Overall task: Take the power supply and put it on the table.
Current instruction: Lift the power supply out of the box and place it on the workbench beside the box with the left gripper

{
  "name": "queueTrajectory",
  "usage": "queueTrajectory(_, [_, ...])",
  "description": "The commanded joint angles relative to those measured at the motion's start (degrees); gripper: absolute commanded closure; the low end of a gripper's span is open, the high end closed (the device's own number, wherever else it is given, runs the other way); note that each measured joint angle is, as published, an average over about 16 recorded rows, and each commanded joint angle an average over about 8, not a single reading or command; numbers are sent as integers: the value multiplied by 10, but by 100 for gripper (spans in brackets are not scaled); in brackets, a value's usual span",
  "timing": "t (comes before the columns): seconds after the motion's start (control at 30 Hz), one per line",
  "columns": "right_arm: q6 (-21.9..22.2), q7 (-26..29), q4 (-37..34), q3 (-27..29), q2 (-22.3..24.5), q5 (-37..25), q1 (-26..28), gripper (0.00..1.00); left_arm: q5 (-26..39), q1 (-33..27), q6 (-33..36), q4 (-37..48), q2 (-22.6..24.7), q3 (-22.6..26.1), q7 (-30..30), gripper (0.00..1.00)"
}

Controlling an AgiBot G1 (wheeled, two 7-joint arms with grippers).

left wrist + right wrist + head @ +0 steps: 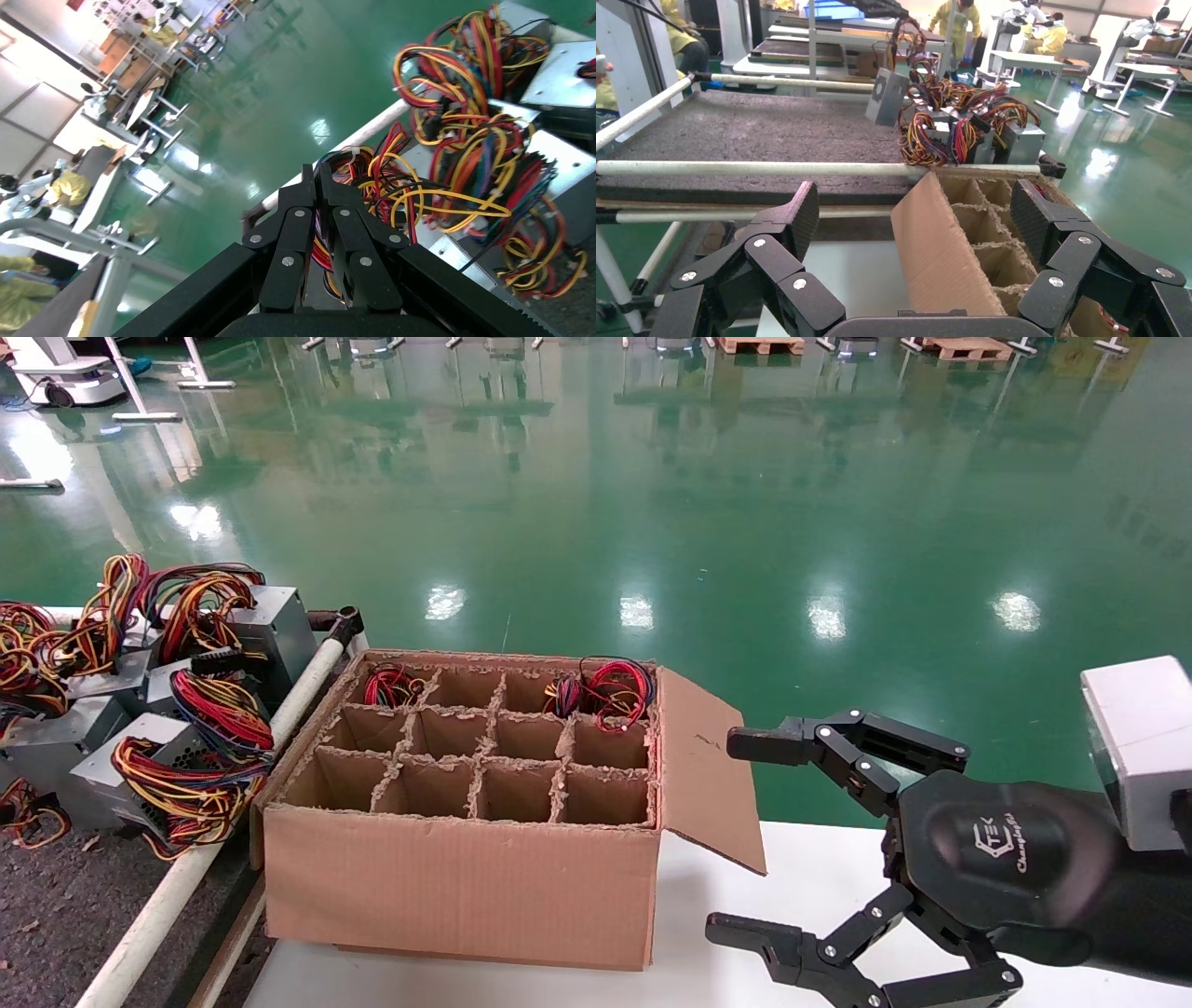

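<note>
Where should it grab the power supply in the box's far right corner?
From straight above: the box's cardboard walls shut in every side of the power supply, and only its wire loops stick out. The open right gripper should probably reach past the wires for the hidden case. The left gripper is shut, off by the table.

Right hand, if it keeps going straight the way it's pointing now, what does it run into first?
Most likely the open side flap of the cardboard box. The right hand is open, pointing at the box from over the white tabletop, and the flap sits between its fingers in the wrist view. Depth is uncertain.
</note>
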Motion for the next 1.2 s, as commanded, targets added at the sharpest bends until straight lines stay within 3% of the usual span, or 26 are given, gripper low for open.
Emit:
queueTrajectory(0.03, [0,0,0,0,0,0,0,0,-3,7,1,10,4,-3,7,100])
queueTrajectory(0.4, [0,0,0,0,0,0,0,0,-8,32,6,65,20,-12,50,100])
queueTrajectory(0.87, [0,0,0,0,0,0,0,0,2,15,6,116,30,-4,78,100])
queueTrajectory(0.9, [0,0,0,0,0,0,0,0,3,13,6,119,31,-2,79,92])
queueTrajectory(1.13, [0,0,0,0,0,0,0,0,10,-3,-2,135,41,7,84,5])
queueTrajectory(1.2, [0,0,0,0,0,0,0,0,11,-8,-5,140,44,9,85,0])
